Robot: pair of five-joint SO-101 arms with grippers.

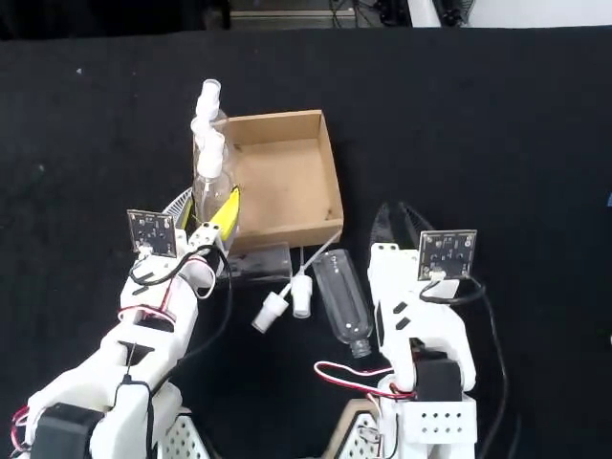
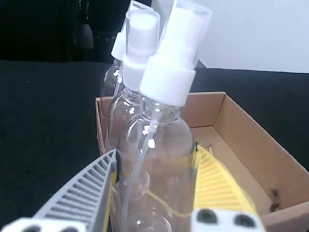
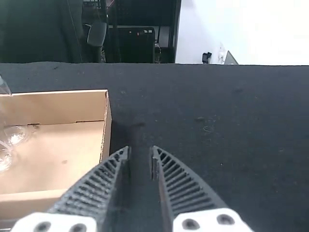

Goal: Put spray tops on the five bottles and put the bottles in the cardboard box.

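Table (image 1: 497, 124): covered in black cloth, surface matt, extending to the far edge at 12 o'clock. Beyond that edge, high view: cables (image 1: 354, 11) at 12 o'clock on a dark floor area. Wall (image 3: 241, 29): white, brightly lit, at 1 to 2 o'clock. Office chair (image 3: 98, 35) stands in an unlit area at 11 o'clock, beside a dark cabinet (image 3: 137, 43).

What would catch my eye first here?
The left tool grips a clear plastic bottle with a white spray top at the left wall of the brown cardboard box, beside other capped bottles. On the black table, an uncapped clear bottle lies beside two loose white spray tops.
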